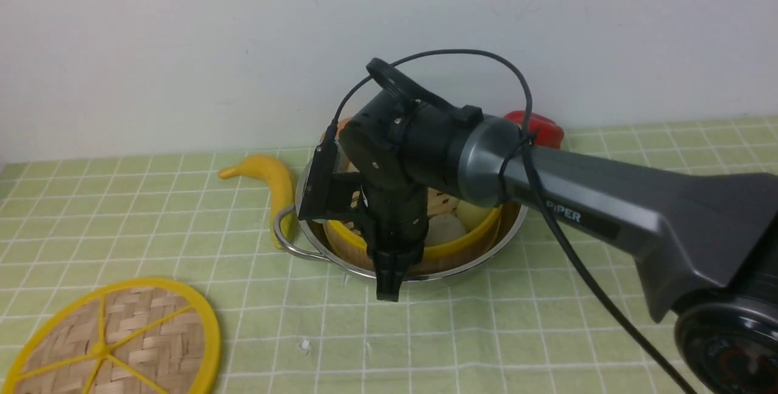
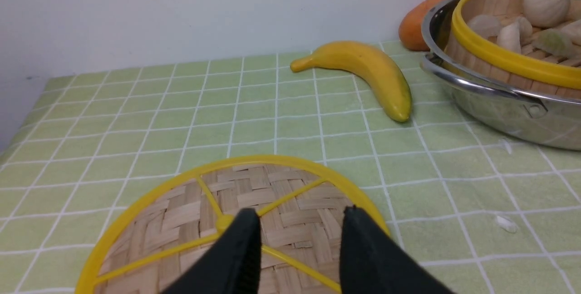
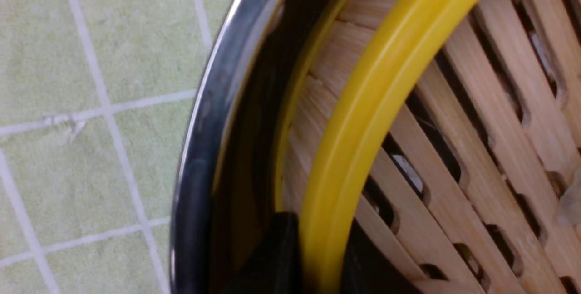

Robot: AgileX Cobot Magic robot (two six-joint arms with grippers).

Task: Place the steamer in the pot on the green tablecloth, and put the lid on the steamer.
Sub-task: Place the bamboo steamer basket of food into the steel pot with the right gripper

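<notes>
The steamer (image 1: 463, 243), a bamboo basket with yellow rims and white and pale-green buns (image 1: 447, 227), sits inside the shiny steel pot (image 1: 509, 231) on the green tablecloth (image 1: 486, 333). My right gripper (image 1: 389, 281) reaches down at the steamer's near rim. In the right wrist view its black fingers (image 3: 279, 257) pinch the yellow rim (image 3: 363, 121) from both sides. The lid (image 1: 121, 339) lies flat on the cloth at the front left. In the left wrist view my left gripper (image 2: 299, 228) is part open, well above the table and short of the lid (image 2: 290, 203), not touching it.
A yellow banana (image 1: 276, 181) lies against the pot's left loop handle (image 1: 285, 239). A red object (image 1: 541, 129) sits behind the pot, and an orange one (image 2: 420, 19) beside it near the wall. Small white scraps (image 1: 304, 345) lie on the cloth.
</notes>
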